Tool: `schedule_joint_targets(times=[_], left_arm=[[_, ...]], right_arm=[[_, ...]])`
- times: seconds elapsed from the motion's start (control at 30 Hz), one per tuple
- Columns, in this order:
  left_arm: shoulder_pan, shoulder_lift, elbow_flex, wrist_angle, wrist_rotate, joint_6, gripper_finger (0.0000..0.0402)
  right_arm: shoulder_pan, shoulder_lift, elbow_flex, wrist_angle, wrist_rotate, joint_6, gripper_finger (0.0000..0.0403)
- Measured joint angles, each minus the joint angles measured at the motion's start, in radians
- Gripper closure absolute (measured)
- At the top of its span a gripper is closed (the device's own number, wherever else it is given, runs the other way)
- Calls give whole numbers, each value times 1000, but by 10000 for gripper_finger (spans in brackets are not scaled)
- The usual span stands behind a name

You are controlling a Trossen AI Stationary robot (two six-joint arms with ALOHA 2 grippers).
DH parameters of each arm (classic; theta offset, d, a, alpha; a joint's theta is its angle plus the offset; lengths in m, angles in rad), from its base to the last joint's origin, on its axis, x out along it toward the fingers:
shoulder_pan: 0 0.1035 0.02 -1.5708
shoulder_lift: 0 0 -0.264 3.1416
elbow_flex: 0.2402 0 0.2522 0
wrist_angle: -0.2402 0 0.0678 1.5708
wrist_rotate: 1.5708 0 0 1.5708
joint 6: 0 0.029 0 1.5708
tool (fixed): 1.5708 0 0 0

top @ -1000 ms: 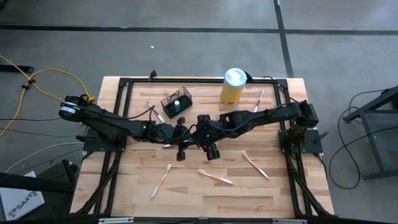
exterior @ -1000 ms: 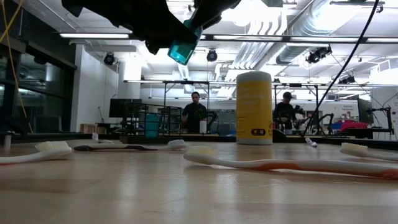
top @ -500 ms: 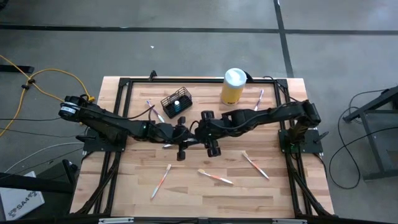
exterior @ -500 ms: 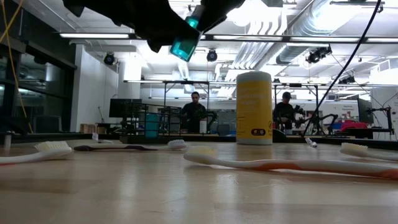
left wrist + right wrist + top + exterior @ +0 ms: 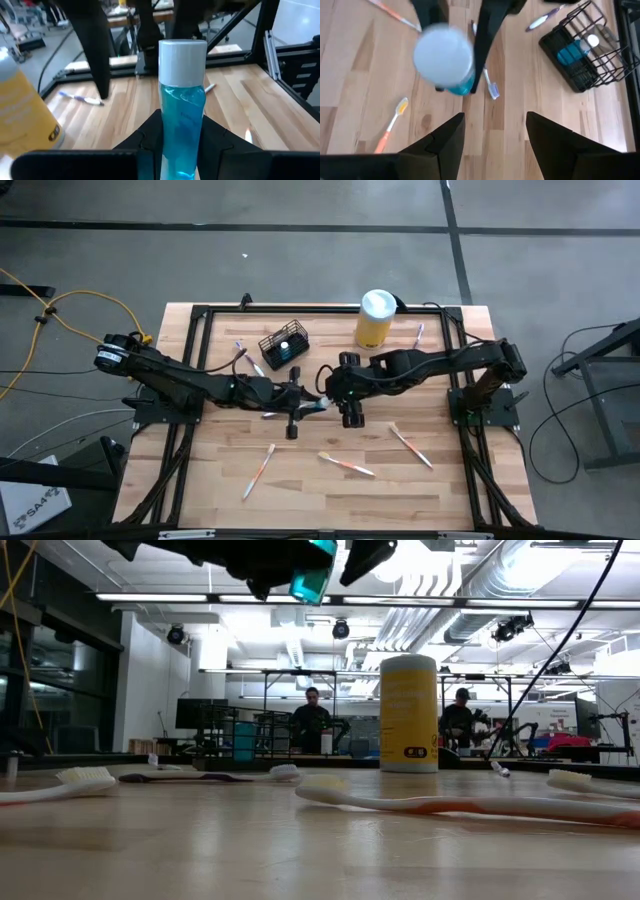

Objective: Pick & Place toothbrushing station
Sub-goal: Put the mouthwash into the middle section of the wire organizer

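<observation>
Left end effector (image 5: pixel 181 145) gripping 1 blue bottle (image 5: pixel 182 107)

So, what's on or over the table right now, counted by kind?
Black wire-mesh holder: 1
Plastic toothbrushes: 6
White-capped bottles of blue liquid: 2, one in left gripper, one in holder
Yellow cylindrical canister, white lid: 1
Total: 10
</observation>
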Motion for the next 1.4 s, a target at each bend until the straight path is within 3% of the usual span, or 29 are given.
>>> schedule_joint_targets(times=[0.2, 0.5, 0.67, 1.4], left_arm=[[-14, 0, 0, 61, 0, 65, 330], [-41, 0, 0, 128, -2, 117, 330], [-65, 0, 0, 176, -1, 164, 330], [-87, 0, 0, 292, -1, 223, 330]], right_arm=[[17, 0, 0, -19, 1, 0, 203], [49, -11, 0, 36, -39, 1, 260], [67, -10, 0, 59, -50, 2, 271], [90, -9, 0, 187, -56, -53, 200]])
